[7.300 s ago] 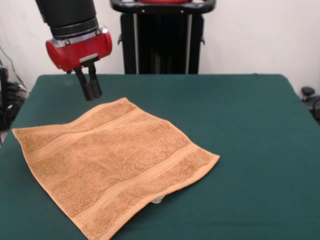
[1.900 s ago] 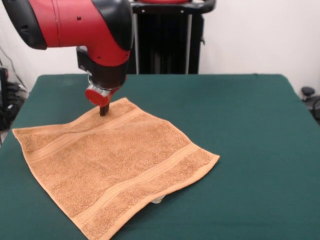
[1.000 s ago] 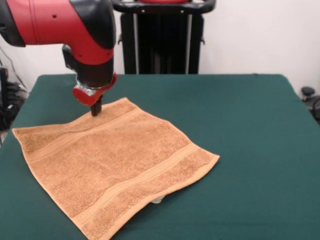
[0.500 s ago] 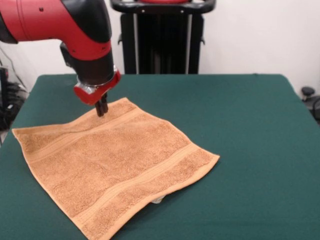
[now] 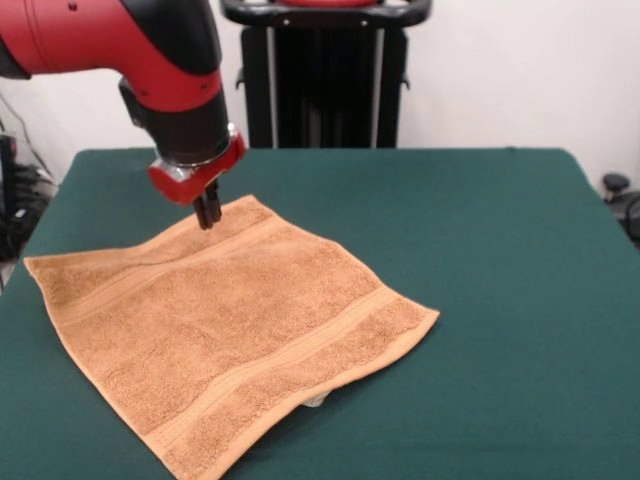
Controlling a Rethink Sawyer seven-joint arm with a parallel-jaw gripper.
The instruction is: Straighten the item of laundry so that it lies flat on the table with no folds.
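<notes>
A: Where is the terry towel (image 5: 225, 325) placed?

B: It is spread on the green felt table (image 5: 480, 250), in the 9 o'clock half of the front view. It is turned like a diamond: one corner at 12 o'clock under the arm, one at 3 o'clock, one at 9 o'clock by the table edge, and the 6 o'clock one cut off by the frame.

A: Is it flat?

B: Mostly. Both woven bands are seen running straight. A faint ridge is seen between the 12 and 9 o'clock corners, and the 5 o'clock edge looks slightly lifted, with a small white tag (image 5: 314, 401) peeking out beneath it.

A: The gripper (image 5: 208, 215)?

B: It is hung from the red and black arm (image 5: 150, 50), pointed down at the towel's 12 o'clock corner. The fingers are drawn close together, nearly closed. No cloth is seen raised between them, so nothing is judged to be held. Whether the tips are touching the terry or are just above it cannot be told.

A: Why there?

B: A corner is judged the easiest part to pinch, and pulling it outward would tension the cloth and take out that ridge. The tilted wrist suits an approach from the table's far side.

A: Progress?

B: Judged close to done; only small wrinkles and the lifted edge are left.

A: Risk?

B: If the corner is dragged too hard, the whole towel could be shifted or folded over.
</notes>
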